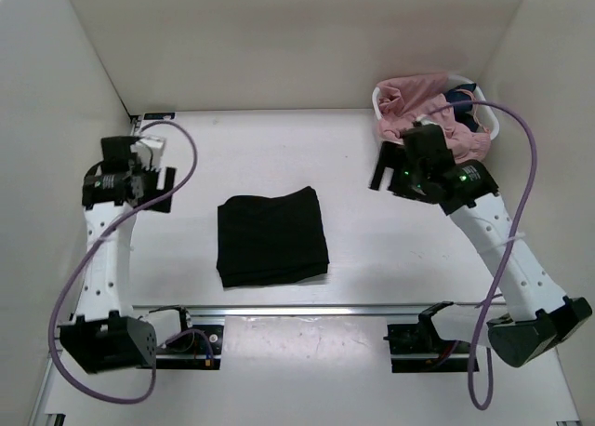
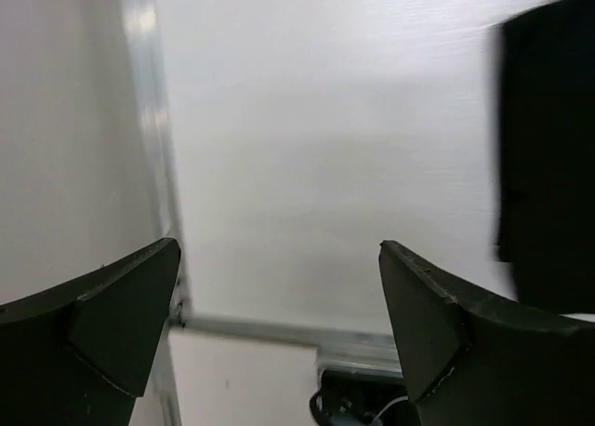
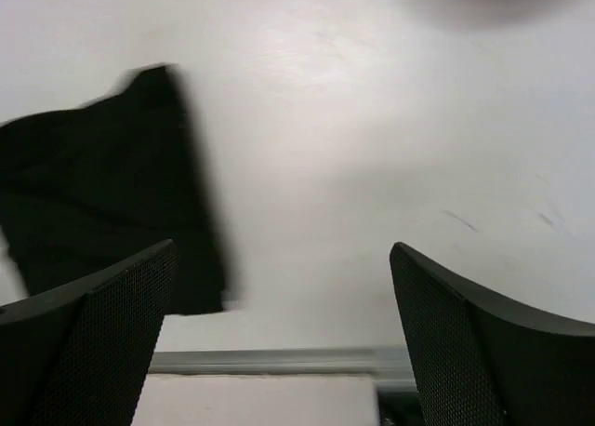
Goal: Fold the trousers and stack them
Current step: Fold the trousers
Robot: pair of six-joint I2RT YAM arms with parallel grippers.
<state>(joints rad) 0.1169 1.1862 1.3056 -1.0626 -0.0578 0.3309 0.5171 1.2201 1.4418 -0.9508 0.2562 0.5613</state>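
Both found spread, empty: left end effector [image 1: 165, 189] at 10 o'clock of folded trousers [image 1: 272, 237], right end effector [image 1: 381, 166] at 2 o'clock.

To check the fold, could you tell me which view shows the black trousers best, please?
Top external: the trousers lie whole, a folded square on the table. The left wrist view catches only a blurred dark strip at its right edge; the right wrist view, a blurred part at its left.

Black on white, operator.
Your trousers [image 1: 272, 237] read plain black, table [image 1: 279, 147] white; pink garments [image 1: 414, 99], plus one dark piece [image 1: 460, 99], perhaps navy.
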